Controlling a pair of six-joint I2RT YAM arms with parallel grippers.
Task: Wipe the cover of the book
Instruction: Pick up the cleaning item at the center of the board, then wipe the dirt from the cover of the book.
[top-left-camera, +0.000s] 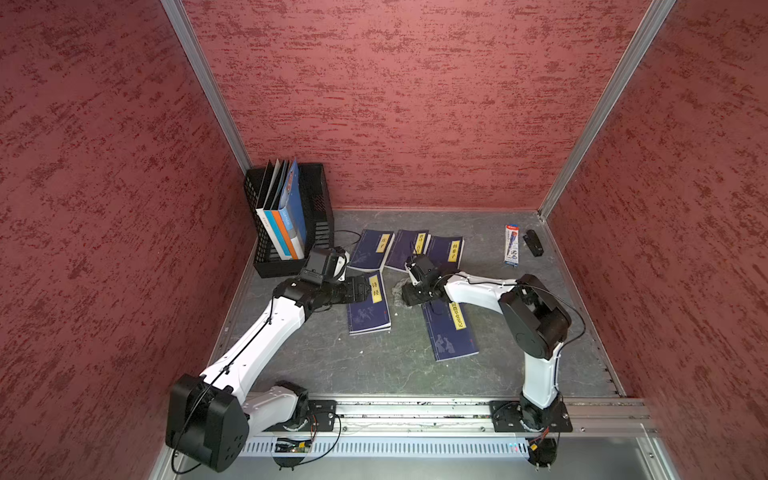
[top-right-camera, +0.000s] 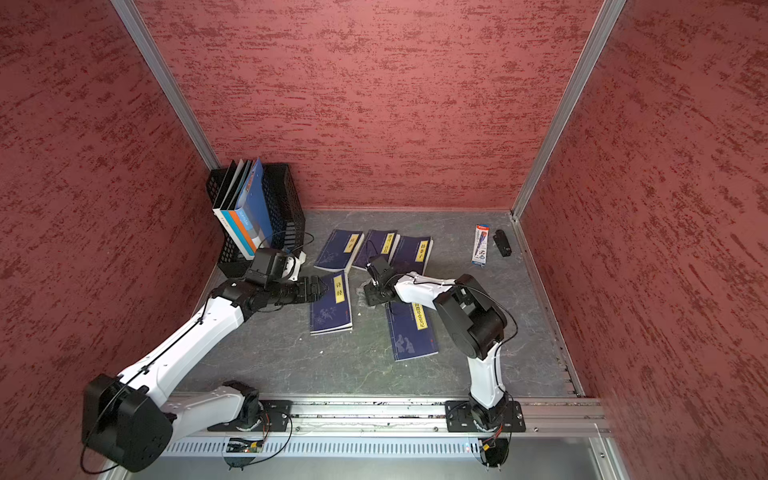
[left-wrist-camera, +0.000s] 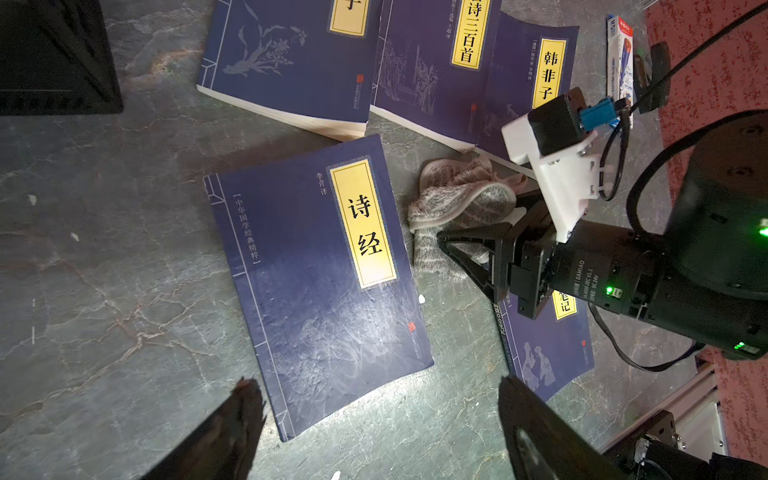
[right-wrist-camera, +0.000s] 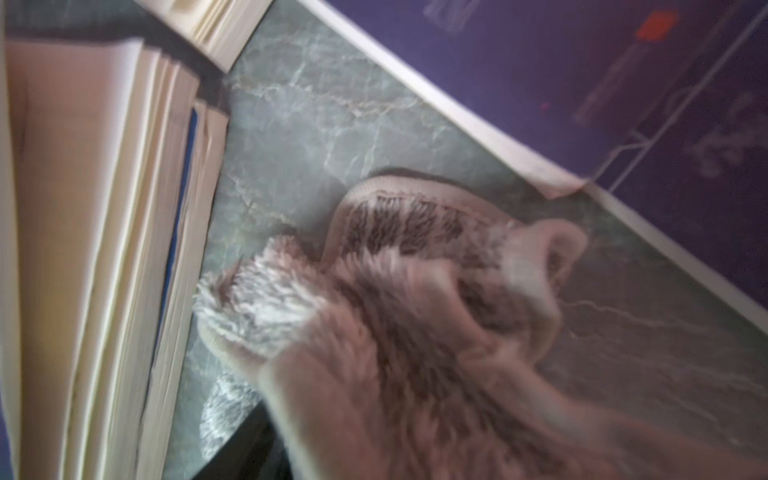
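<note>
On grey marbled counter (top-left-camera: 374, 365), centre: navy paperback book (left-wrist-camera: 316, 282) with yellow title label, lying flat, cover up. Your left tool (left-wrist-camera: 382, 424): jaws wide apart above its edge, empty. Your right tool (left-wrist-camera: 478, 226): at fuzzy pink-grey cloth (left-wrist-camera: 457, 199) just beside the book; grip cannot be told.

In both top views the right gripper (top-left-camera: 408, 296) covers nearly all of the cloth (top-left-camera: 397, 288), leaving only a fuzzy fringe showing. In the right wrist view that cloth is smeared with blur and runs off the lower edge. One of the fingers is lost behind it, so whether they grip it cannot be told. The right arm (top-left-camera: 473, 289) hides the top of the lower book (top-left-camera: 451, 336). The left gripper (top-left-camera: 365, 289) hides a corner of the 诗经 book (top-left-camera: 370, 313). The pen packet (top-left-camera: 512, 245) carries print too small to read, and the black object (top-left-camera: 533, 243) beside it is too small to name.
</note>
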